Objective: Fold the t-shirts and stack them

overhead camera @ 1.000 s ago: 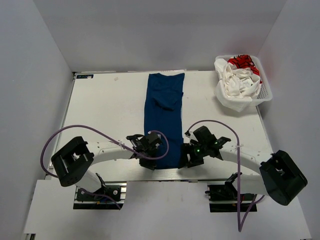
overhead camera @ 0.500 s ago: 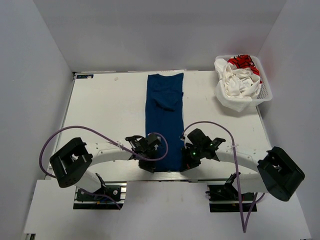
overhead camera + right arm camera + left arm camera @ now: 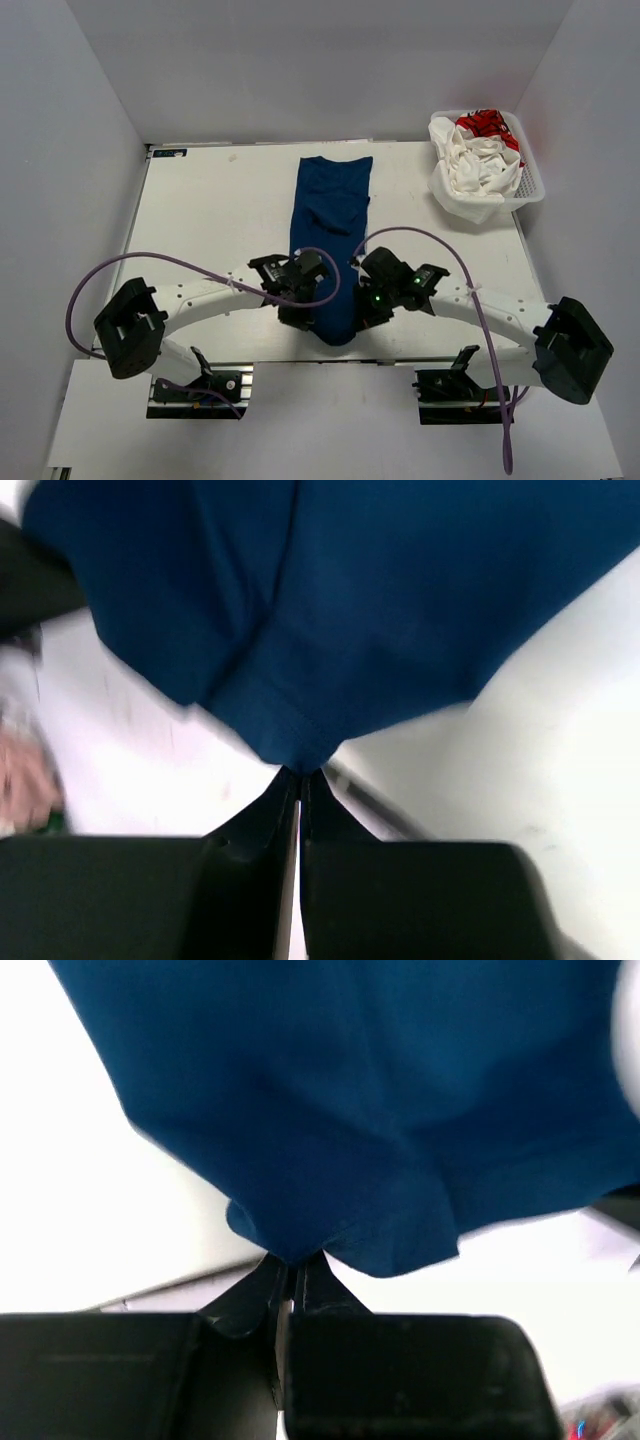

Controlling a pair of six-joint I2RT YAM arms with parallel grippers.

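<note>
Blue t-shirt (image 3: 330, 200) lies as a long, narrow strip down the middle of the table (image 3: 210, 230), and its near hem is raised off the surface where both grippers pinch it. The left gripper (image 3: 290, 1268) has its fingers pressed together on the near left corner of the hem, with cloth bunching just above the tips. The right gripper (image 3: 300, 775) is clamped the same way on the near right corner. Between them the hem sags into a rounded fold close to the table's near edge. Farther off the shirt rests flat, wrinkled at mid-length, its far end close to the far edge. At the far right a white mesh basket (image 3: 532, 180) holds the crumpled white t-shirt (image 3: 480, 165) with red print, which spills over the rim.
</note>
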